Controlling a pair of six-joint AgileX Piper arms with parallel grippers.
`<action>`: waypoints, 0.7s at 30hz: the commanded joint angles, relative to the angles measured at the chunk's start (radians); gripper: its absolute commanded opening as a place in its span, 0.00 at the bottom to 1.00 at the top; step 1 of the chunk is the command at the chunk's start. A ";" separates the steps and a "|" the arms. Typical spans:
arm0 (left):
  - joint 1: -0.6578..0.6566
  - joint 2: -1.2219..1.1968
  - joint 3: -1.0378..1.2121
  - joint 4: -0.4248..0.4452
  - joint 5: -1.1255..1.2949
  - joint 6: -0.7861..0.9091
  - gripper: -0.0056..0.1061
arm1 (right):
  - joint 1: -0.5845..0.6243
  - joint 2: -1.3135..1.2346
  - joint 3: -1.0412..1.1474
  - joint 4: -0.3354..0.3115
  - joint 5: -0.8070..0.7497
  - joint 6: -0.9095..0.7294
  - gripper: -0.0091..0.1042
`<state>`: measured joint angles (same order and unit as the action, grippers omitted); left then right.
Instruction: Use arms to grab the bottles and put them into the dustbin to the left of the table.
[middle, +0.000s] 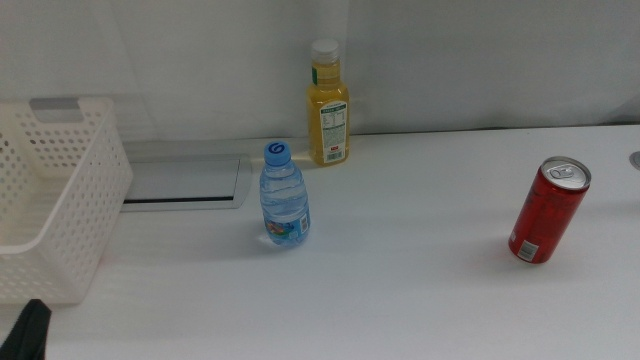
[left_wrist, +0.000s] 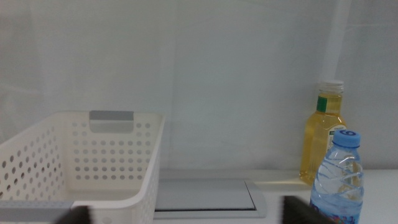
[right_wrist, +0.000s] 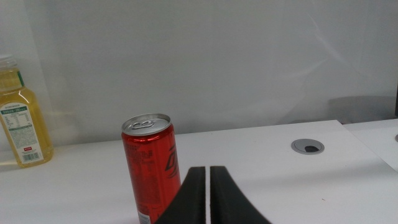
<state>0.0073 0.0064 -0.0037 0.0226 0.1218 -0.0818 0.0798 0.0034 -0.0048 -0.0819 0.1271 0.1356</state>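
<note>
A small clear water bottle (middle: 285, 196) with a blue cap stands upright mid-table. The yellow juice bottle (middle: 328, 104) stands behind it near the back wall. A red can (middle: 547, 211) stands upright at the right. The white perforated dustbin (middle: 62, 200) sits at the left edge. My left gripper (left_wrist: 186, 216) is open and empty, low at the near left, facing the dustbin (left_wrist: 93, 162) and the water bottle (left_wrist: 339, 180). My right gripper (right_wrist: 208, 169) is shut and empty, well short of the can (right_wrist: 152, 168), not touching it.
A flat grey panel (middle: 185, 182) lies in the table between the dustbin and the bottles. A round cable grommet (right_wrist: 308, 146) sits in the tabletop beyond the can. A white wall closes off the back. A dark part of the left arm (middle: 30, 330) shows at the bottom left.
</note>
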 joint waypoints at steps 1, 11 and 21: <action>-0.006 -0.034 0.040 -0.004 0.008 0.012 0.03 | -0.007 -0.032 0.041 -0.008 -0.005 -0.005 0.06; -0.006 -0.034 0.040 -0.004 0.016 0.012 0.03 | -0.007 -0.032 0.041 -0.003 -0.006 -0.005 0.06; -0.007 -0.034 0.040 -0.010 -0.050 -0.196 0.87 | -0.007 -0.032 0.041 0.142 -0.060 -0.005 0.91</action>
<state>0.0073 0.0064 -0.0037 0.0186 0.0879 -0.2408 0.0798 0.0034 -0.0048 0.0412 0.0758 0.1328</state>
